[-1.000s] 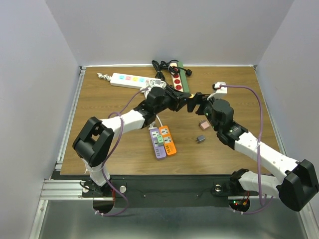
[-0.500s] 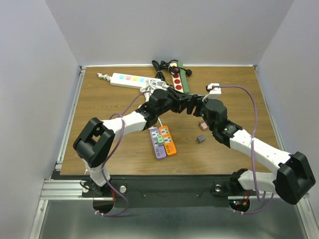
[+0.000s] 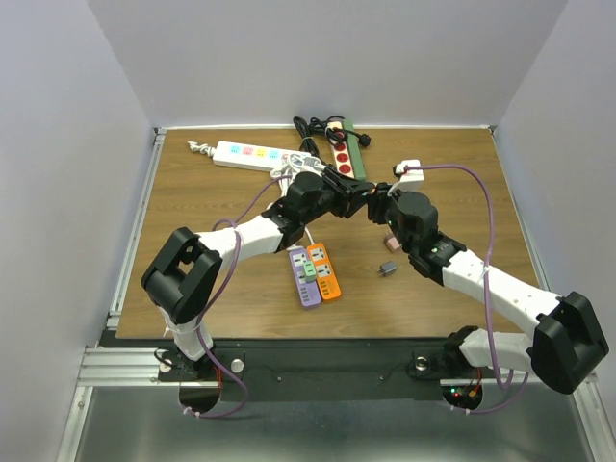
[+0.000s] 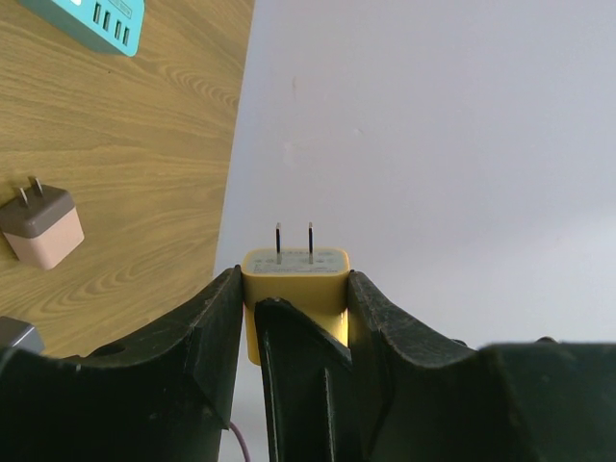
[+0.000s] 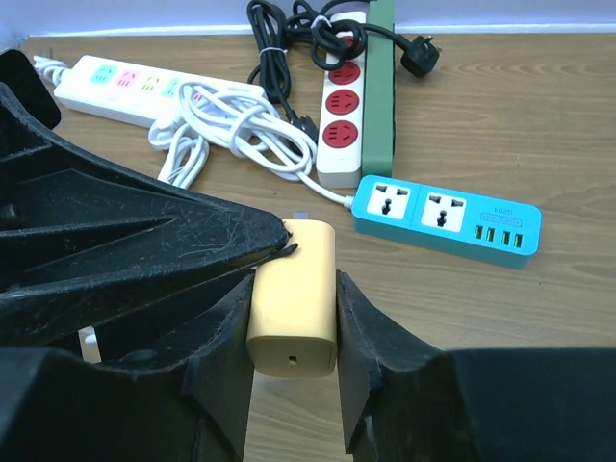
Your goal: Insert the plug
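Note:
The plug [image 4: 294,271] is a yellow block with two prongs, held in the air over the table's middle. My left gripper [image 4: 294,289] is shut on its sides, prongs pointing away from the wrist. My right gripper [image 5: 294,318] is shut on the same plug [image 5: 294,294] from the other end, one finger on each side. In the top view the left gripper [image 3: 364,197] and right gripper [image 3: 381,203] meet tip to tip, and the plug is hidden between them.
A turquoise power strip [image 5: 445,218] lies below the grippers. At the back lie a white strip [image 3: 245,154] and a red-and-green strip [image 3: 345,154] with coiled cables. Purple [image 3: 304,277] and orange [image 3: 326,271] strips lie near the front. A pink plug [image 3: 394,241] and a grey plug [image 3: 388,269] lie on the table.
My right gripper has moved left up to the left gripper and shut on the yellow plug. The left gripper has kept its hold and barely shifted.

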You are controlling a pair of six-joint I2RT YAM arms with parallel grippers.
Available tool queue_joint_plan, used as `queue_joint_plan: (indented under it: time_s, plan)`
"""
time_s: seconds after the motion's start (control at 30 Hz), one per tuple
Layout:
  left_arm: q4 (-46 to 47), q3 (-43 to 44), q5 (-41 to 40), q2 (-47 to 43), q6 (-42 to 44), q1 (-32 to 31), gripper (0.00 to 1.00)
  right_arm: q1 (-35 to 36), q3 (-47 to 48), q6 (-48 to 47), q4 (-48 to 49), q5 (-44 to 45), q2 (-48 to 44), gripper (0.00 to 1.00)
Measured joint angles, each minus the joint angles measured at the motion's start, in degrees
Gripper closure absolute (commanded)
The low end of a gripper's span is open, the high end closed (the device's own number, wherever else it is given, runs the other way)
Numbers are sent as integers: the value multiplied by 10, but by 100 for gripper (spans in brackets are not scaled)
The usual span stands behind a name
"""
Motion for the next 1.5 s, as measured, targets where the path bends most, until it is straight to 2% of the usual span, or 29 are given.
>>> queue_joint_plan:
  time_s: [0.03,0.07,0.17,0.2,0.3,0.33,0.53,0.7,0.87,1.07,1.33,1.5]
  plan:
    - [1,0,2,0,1,1,64,0,0,-2,1,-2,0,100]
    - [3,0,5,1,2,2,49,0,0,-3,0,-3,0,100]
    - [8,0,7,3,9,2,36,0,0,-6,-1,-7,-2,100]
    - [10,0,10,4,13,2,27,0,1,-6,-3,-8,-3,99]
    - [14,0,23,6,31,5,8,0,9,-6,-24,-9,-9,100]
    - [16,-1,26,6,39,7,6,0,11,-6,-29,-10,-12,100]
    - [10,-9,29,0,111,46,4,0,61,13,-127,-25,-34,100]
    - [-48,-39,-18,-37,209,92,4,0,137,37,-224,-71,-26,100]
    - [-105,-70,-90,-134,344,114,6,0,235,64,-309,-163,61,100]
    - [-144,-116,-133,-224,466,114,11,0,337,73,-431,-300,221,100]
    - [-196,-240,-141,-265,509,114,16,0,426,63,-562,-360,333,100]
    - [-200,-263,-130,-264,524,114,19,6,475,54,-607,-363,381,100]
